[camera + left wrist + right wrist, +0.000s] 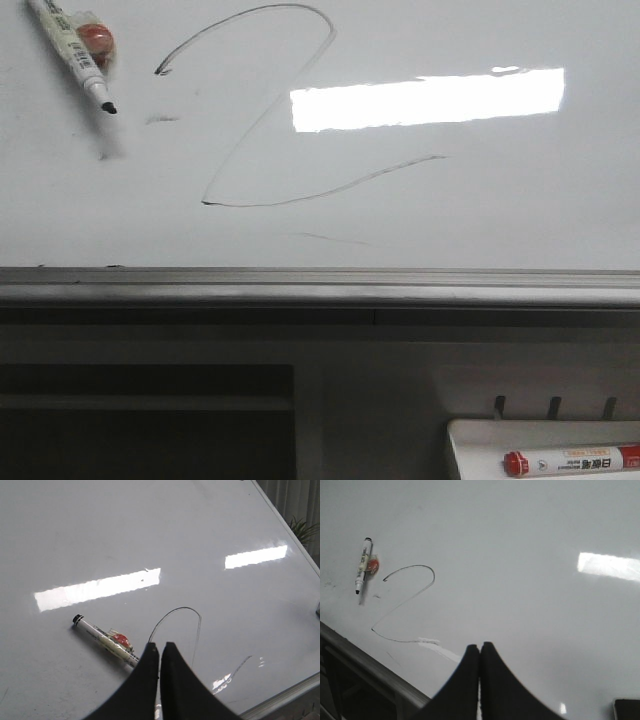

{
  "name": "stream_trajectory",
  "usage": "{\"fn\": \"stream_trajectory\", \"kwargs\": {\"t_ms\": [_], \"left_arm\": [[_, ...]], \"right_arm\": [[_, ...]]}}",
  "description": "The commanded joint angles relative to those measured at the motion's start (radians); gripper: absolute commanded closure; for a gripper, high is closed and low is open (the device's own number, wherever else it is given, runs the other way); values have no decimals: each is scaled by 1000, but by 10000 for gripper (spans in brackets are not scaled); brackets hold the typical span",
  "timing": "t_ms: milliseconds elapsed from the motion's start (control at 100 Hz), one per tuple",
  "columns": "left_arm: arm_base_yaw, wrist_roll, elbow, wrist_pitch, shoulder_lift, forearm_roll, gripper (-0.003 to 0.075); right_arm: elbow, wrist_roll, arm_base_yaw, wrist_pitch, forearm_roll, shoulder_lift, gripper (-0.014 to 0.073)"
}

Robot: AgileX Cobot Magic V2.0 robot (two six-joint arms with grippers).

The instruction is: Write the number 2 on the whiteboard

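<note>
A large thin dark number 2 [262, 120] is drawn on the glossy whiteboard [500, 200]. A white marker [72, 50] with a bare black tip and a red blob on its barrel rests against the board, left of the 2's top loop. Neither gripper appears in the front view. In the left wrist view my left gripper [160, 645] is shut and empty, with the marker [102, 637] just beyond its tips and the 2's loop [185, 608] nearby. My right gripper [480, 645] is shut and empty, off the board, with the 2 [402, 605] and marker [362, 565] farther away.
A grey metal rail [320, 290] runs along the board's bottom edge. Below it at the right, a small white tray [470, 435] holds a red-capped marker [570, 462]. A few faint smudges mark the board near the 2. A plant [302, 530] stands past the board's far edge.
</note>
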Motion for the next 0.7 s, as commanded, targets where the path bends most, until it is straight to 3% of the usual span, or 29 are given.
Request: {"fn": "stream_trajectory", "kwargs": {"t_ms": [0, 180, 230, 330, 410, 520, 690], "left_arm": [[10, -5, -3, -72, 8, -5, 741], [108, -21, 107, -118, 6, 172, 741], [155, -116, 152, -131, 6, 255, 741], [244, -437, 247, -179, 6, 414, 741], [283, -571, 311, -194, -11, 490, 741], [289, -581, 373, -206, -70, 502, 741], [289, -581, 370, -36, -64, 528, 741]], "right_arm": [[-18, 7, -5, -62, -38, 32, 643], [-18, 7, -5, -62, -38, 32, 643], [-18, 7, -5, -62, -38, 32, 643], [-18, 7, -5, -62, -38, 32, 643], [-18, 7, -5, -62, -38, 32, 643], [-18, 7, -5, -62, -38, 32, 643], [-18, 7, -5, -64, -35, 32, 643]]}}
